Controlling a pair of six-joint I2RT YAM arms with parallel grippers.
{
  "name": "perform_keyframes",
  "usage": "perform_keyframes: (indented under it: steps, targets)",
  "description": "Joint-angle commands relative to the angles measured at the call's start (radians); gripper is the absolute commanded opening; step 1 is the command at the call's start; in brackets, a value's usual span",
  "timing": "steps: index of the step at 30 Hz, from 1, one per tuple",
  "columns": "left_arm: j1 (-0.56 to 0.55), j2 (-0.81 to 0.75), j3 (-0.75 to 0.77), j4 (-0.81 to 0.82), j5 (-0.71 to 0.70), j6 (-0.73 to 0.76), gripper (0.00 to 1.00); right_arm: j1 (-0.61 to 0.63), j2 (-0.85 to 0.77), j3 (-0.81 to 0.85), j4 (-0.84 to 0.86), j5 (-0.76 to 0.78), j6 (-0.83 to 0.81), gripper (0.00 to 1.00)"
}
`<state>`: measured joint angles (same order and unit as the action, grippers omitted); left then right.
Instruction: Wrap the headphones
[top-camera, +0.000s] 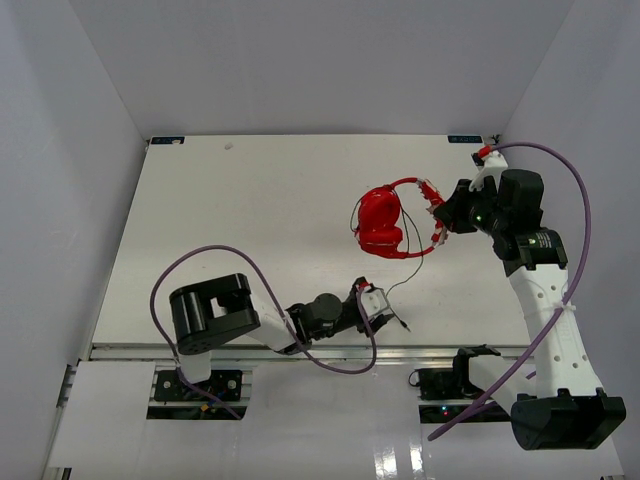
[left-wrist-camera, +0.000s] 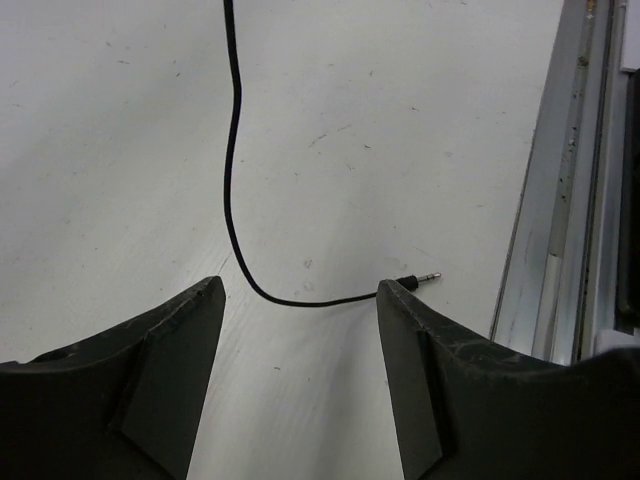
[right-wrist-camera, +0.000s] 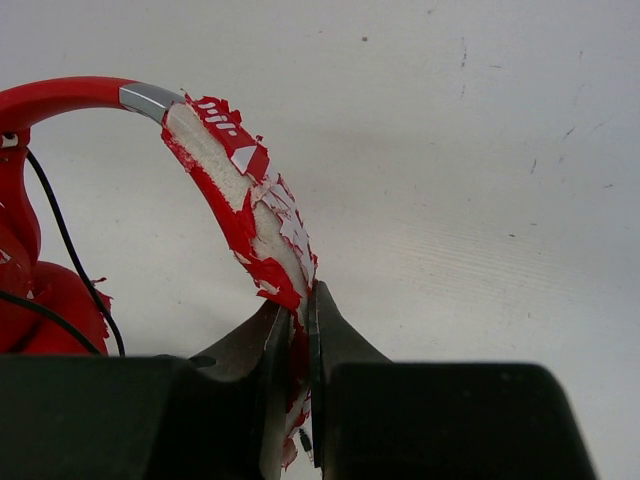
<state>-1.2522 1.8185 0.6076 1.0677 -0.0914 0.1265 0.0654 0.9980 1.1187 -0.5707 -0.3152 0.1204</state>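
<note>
Headphones hung above white desk (top-camera: 250, 230). Right end effector (right-wrist-camera: 300, 305) pinched headband (right-wrist-camera: 240, 200); left end effector (left-wrist-camera: 300, 288) spread over loose cord (left-wrist-camera: 232, 180). Wrapping judged hardly begun.

No lettering can be read; the white marks (right-wrist-camera: 222, 128) on the headphones (right-wrist-camera: 60, 93) are illegibly torn.

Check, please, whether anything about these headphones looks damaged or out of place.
Yes. On the headphones, the headband is damaged: its red skin is torn and flaking, baring white foam, right where the right gripper pinches it. The black cord also lies unwound on the table, its plug near the open left gripper.
</note>
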Motion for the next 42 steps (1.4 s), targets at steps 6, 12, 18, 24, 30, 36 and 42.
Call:
perform_keyframes:
  steps: [6, 12, 18, 24, 30, 36, 42]
  targets:
    - [0.041, 0.128, 0.088, 0.139, -0.017, -0.1, 0.71, -0.004, -0.043, 0.054, 0.041, -0.085, 0.028, 0.08]
    - [0.048, 0.176, 0.07, 0.238, -0.003, -0.211, 0.63, -0.005, -0.055, 0.06, 0.034, -0.096, 0.028, 0.08]
    - [0.048, 0.234, 0.073, 0.304, 0.02, -0.283, 0.4, -0.007, -0.053, 0.077, 0.024, -0.114, 0.032, 0.08]
    - [0.048, 0.27, 0.108, 0.28, 0.057, -0.331, 0.37, -0.015, -0.056, 0.095, 0.009, -0.127, 0.032, 0.08]
    - [0.048, 0.283, 0.099, 0.294, 0.072, -0.364, 0.23, -0.018, -0.061, 0.097, 0.006, -0.143, 0.034, 0.08]
    - [0.064, 0.252, 0.075, 0.285, 0.09, -0.375, 0.01, -0.019, -0.066, 0.118, -0.021, -0.171, -0.002, 0.08]
    - [0.12, 0.125, -0.064, 0.341, 0.196, -0.396, 0.0, -0.022, -0.098, 0.125, -0.061, -0.211, -0.126, 0.08]
